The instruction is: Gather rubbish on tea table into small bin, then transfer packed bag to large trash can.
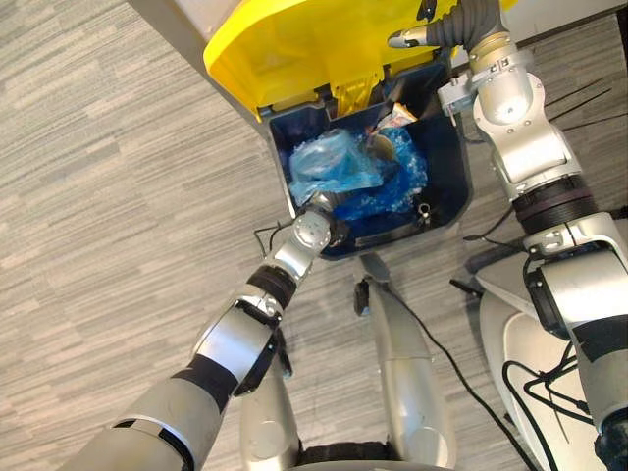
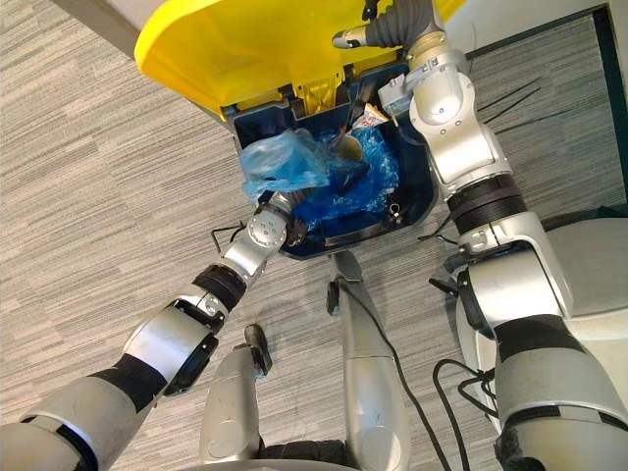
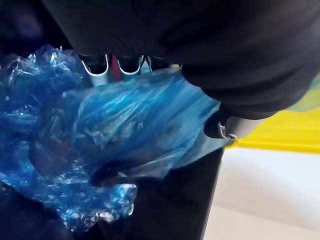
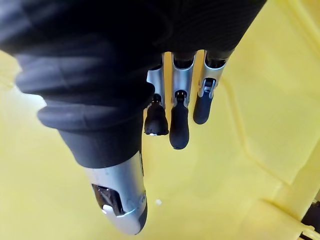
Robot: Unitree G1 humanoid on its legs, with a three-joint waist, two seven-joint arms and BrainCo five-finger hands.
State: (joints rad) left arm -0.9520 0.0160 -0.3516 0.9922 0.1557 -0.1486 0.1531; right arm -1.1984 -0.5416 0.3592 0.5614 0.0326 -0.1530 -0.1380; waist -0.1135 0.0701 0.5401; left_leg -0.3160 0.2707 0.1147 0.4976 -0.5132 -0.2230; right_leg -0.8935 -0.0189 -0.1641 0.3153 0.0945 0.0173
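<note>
Blue bag (image 1: 329,162) over open mouth of large trash can (image 1: 456,186), near front rim, in opening left hand (image 3: 232,129). Right hand (image 4: 179,125) flat, fingers straight, propping yellow lid (image 1: 294,49). Risks: lid slides off fingertips, drops onto bag and arm; bag released too near rim, snags or tips onto floor (image 1: 98,196).

One dark-blue trash can (image 1: 446,172) with one yellow lid (image 1: 285,44), one pale blue plastic bag (image 1: 329,162), one crumpled blue liner (image 1: 402,179) inside, one small wrapper (image 1: 400,116), and two hands, left hand (image 1: 324,203) and right hand (image 1: 437,31).
</note>
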